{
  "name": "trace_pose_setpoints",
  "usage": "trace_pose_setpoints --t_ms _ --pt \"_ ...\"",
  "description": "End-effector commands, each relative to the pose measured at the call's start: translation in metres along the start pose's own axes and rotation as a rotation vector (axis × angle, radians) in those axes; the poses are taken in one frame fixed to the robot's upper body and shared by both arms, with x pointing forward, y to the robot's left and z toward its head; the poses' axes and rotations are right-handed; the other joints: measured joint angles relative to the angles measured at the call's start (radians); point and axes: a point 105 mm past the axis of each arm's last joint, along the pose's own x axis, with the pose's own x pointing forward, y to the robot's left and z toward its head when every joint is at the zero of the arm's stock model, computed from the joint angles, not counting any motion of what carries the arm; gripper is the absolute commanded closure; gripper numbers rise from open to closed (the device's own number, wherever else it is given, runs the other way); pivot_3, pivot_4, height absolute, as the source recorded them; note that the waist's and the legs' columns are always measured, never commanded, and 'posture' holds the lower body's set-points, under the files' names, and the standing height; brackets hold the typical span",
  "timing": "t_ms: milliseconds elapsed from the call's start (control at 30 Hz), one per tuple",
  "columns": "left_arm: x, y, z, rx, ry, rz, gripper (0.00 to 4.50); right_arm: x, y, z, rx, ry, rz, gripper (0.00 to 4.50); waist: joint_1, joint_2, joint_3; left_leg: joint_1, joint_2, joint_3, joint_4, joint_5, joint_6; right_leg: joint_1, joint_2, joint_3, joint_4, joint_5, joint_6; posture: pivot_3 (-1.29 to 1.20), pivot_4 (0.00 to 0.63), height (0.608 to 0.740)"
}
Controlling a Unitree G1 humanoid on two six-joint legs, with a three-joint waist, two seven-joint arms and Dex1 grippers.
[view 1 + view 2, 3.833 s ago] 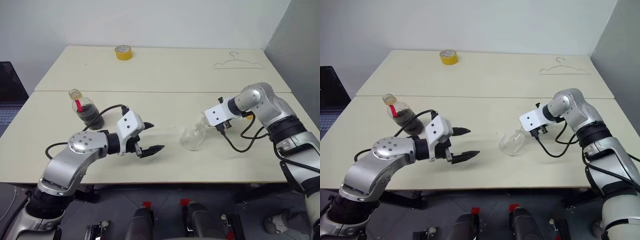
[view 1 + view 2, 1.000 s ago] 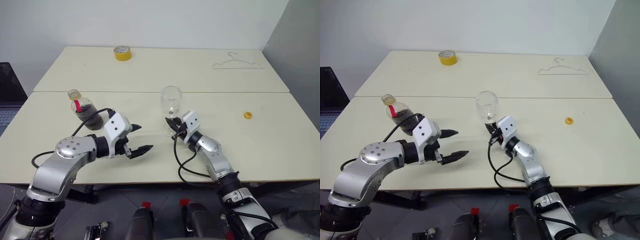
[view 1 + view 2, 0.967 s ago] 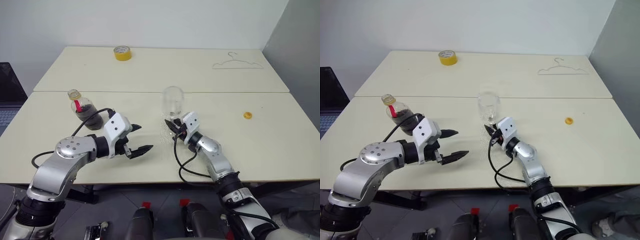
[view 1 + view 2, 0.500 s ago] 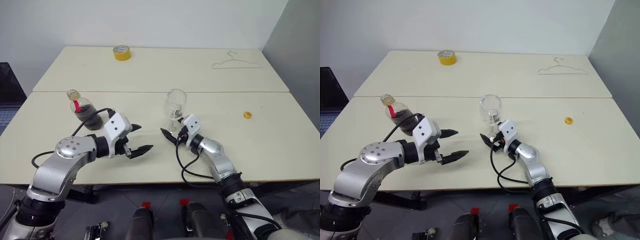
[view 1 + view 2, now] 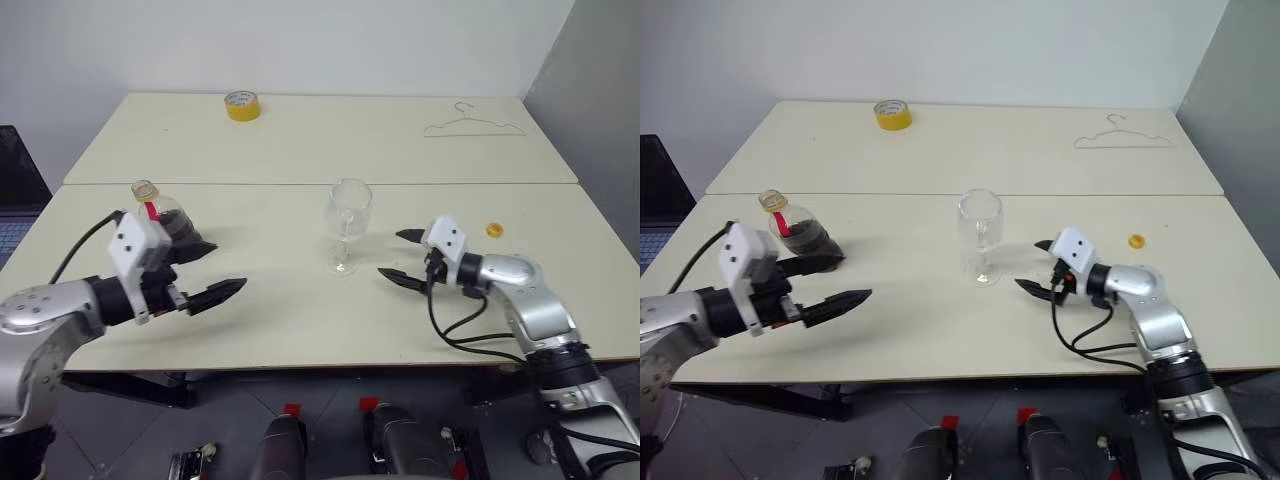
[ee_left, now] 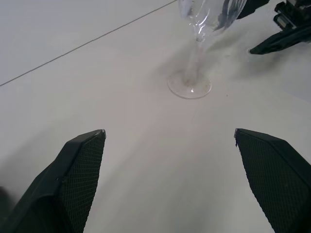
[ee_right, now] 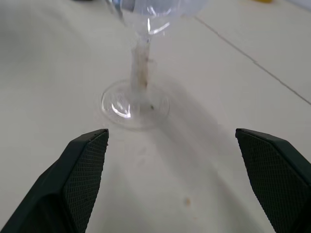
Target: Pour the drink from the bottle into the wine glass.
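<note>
Your wine glass [image 5: 347, 226] stands upright and empty mid-table [image 5: 300, 320], so you're between setup and pouring. Your left hand [image 5: 205, 275] hangs spread wide and empty beside the bottle [image 5: 165, 222] of dark drink [image 5: 175, 232]; take it next. Your right hand [image 5: 402, 256], wide and empty, points at the stem from nearby.

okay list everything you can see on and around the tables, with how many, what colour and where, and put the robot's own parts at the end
wine glass: one, clear, upright mid near table, empty.
bottle: one, clear with dark drink, near table's left side.
tape roll: one, yellow, far table, left of centre.
hanger: one, thin wire, far table's right side.
small round piece: one, yellow, near table's right.
laptop: one, dark, at the left edge.
left end effector: black fingers, open, by the bottle.
right end effector: black fingers, open, right of the glass.
</note>
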Motion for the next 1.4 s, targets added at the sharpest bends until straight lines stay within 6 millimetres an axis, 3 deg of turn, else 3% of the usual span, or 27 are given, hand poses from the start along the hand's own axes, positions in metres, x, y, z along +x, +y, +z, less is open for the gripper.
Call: trace_pose_setpoints --t_ms 33,133,200,300,367,433,567,667,1000,1133,1400 --pt "-0.027 0.017 0.007 0.004 -0.036 0.116 0.00 -0.045 -0.019 0.016 -0.022 0.060 0.048 0.04 0.001 0.000 0.001 0.000 0.000 0.000 0.000 0.000 0.000 0.000 -0.001 0.000 0.000 0.000 0.000 0.00 0.150 0.740" --pt "-0.049 0.034 0.001 -0.051 -0.078 0.242 0.00 -0.079 -0.038 0.045 -0.051 0.065 0.062 0.04 0.001 0.001 0.002 0.000 0.000 0.001 0.000 0.000 0.000 0.000 -0.001 -0.001 -0.001 0.000 0.000 0.00 0.150 0.740" --pt "-0.058 0.037 -0.006 -0.066 -0.076 0.277 0.00 -0.088 -0.039 0.071 -0.080 0.016 0.100 0.04 -0.006 0.001 0.002 0.000 0.000 0.002 0.000 0.000 0.000 -0.001 -0.001 0.000 -0.001 0.000 0.000 0.00 0.150 0.740" --pt "-0.059 0.050 -0.012 -0.052 -0.090 0.381 0.00 -0.087 -0.035 0.127 -0.156 -0.150 0.152 0.04 -0.012 0.001 0.002 0.002 0.001 0.001 -0.003 0.000 0.000 -0.001 -0.001 -0.001 -0.001 -0.001 -0.001 0.00 0.150 0.740" --pt "-0.055 0.058 -0.014 -0.040 -0.126 0.452 0.00 -0.080 -0.021 0.158 -0.216 -0.237 0.227 0.04 -0.010 0.001 0.002 0.002 0.002 0.001 -0.004 0.000 0.000 -0.001 -0.001 -0.001 -0.001 -0.001 -0.002 0.00 0.150 0.740" --pt "-0.054 0.067 -0.014 -0.021 -0.170 0.525 0.00 -0.070 -0.005 0.171 -0.259 -0.256 0.298 0.04 -0.006 0.000 0.002 0.001 0.002 0.000 -0.005 0.000 0.000 -0.001 0.000 -0.002 -0.001 -0.001 -0.002 0.00 0.150 0.740" --pt "-0.053 0.084 -0.015 -0.003 -0.226 0.633 0.00 -0.046 0.013 0.174 -0.320 -0.209 0.351 0.04 0.004 -0.003 0.000 0.000 0.002 0.000 -0.007 0.000 0.000 -0.001 0.000 -0.003 -0.002 0.000 0.000 0.00 0.150 0.740" --pt "-0.048 0.087 -0.017 -0.002 -0.238 0.638 0.00 -0.036 0.012 0.180 -0.329 -0.207 0.326 0.04 0.008 -0.003 0.000 -0.001 0.000 0.001 -0.007 0.000 0.000 -0.002 -0.002 -0.003 -0.003 0.001 0.003 0.00 0.150 0.740" --pt "-0.032 0.100 -0.023 0.037 -0.254 0.690 0.00 -0.020 0.011 0.205 -0.309 -0.246 0.232 0.04 0.018 -0.003 0.000 -0.001 0.000 0.001 -0.007 0.000 0.000 -0.002 -0.006 -0.004 -0.003 0.002 0.003 0.00 0.150 0.740" --pt "-0.019 0.101 -0.023 0.044 -0.265 0.679 0.00 -0.007 0.007 0.209 -0.274 -0.249 0.174 0.04 0.018 -0.003 0.000 0.000 0.001 0.000 -0.007 0.000 0.000 -0.002 -0.005 -0.004 -0.001 0.001 0.003 0.00 0.150 0.740" --pt "-0.004 0.107 -0.026 0.028 -0.267 0.688 0.00 -0.003 0.020 0.210 -0.253 -0.243 0.214 0.04 0.019 -0.003 0.000 -0.001 0.000 0.000 -0.007 0.000 0.000 -0.002 -0.005 -0.004 -0.002 0.001 0.003 0.00 0.150 0.740"
